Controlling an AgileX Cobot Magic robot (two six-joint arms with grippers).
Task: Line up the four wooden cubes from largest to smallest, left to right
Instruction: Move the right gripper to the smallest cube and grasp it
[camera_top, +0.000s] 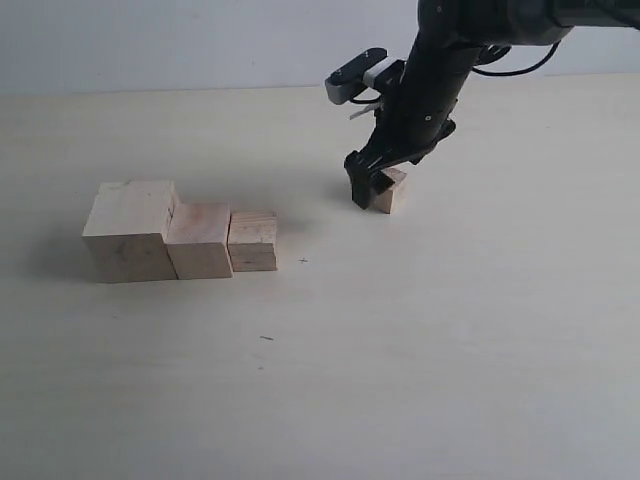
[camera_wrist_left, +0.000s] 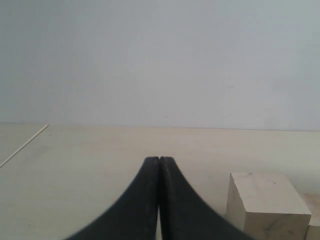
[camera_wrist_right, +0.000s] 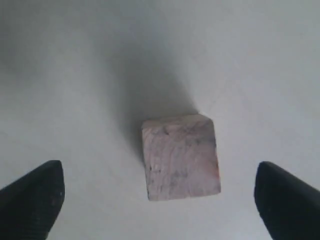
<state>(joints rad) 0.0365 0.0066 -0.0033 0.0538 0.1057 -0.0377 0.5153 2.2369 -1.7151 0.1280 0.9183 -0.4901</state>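
Observation:
Three pale wooden cubes stand in a touching row at the left of the table: the largest cube (camera_top: 130, 230), the second cube (camera_top: 200, 240) and the third cube (camera_top: 253, 241). The smallest cube (camera_top: 390, 189) sits apart, further back and to the right. My right gripper (camera_top: 368, 190) hangs open just over it, fingers on either side. In the right wrist view the smallest cube (camera_wrist_right: 180, 156) lies between the spread fingertips (camera_wrist_right: 34, 192), untouched. My left gripper (camera_wrist_left: 159, 161) is shut and empty, held up well away from the largest cube (camera_wrist_left: 265, 207).
The pale tabletop (camera_top: 450, 350) stretches wide in front and to the right of the row. A light wall (camera_top: 200, 40) rises behind the table's far edge.

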